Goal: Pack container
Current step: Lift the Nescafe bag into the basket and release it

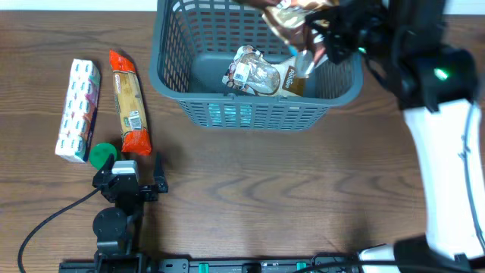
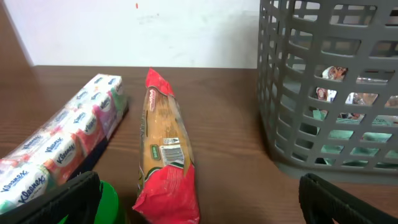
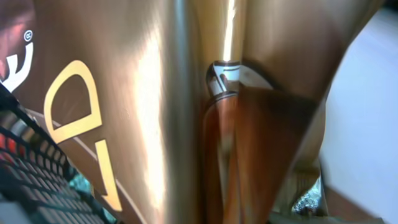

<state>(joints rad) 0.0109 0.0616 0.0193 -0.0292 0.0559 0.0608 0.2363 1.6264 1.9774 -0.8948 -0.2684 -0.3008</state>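
From above, the grey-blue container (image 1: 250, 114) stands at the far middle of the counter (image 1: 265, 205). One packet (image 1: 261, 74) lies inside it. The right pincer (image 1: 331, 38) is clamped on a shiny brown packet (image 1: 288, 19), up over the container's far right corner. I think this is the dropping-in step. Next, the pincer should go lower between the walls and then let go.

In the left wrist view, the left pincer (image 2: 205, 202) has its fingers far apart and holds nothing. A pasta packet (image 2: 165, 155) and a tissue pack (image 2: 62, 146) lie on the counter in front of it, waiting their turn.

In the right wrist view, the shiny brown packet fills almost everything, so the space below cannot be seen.
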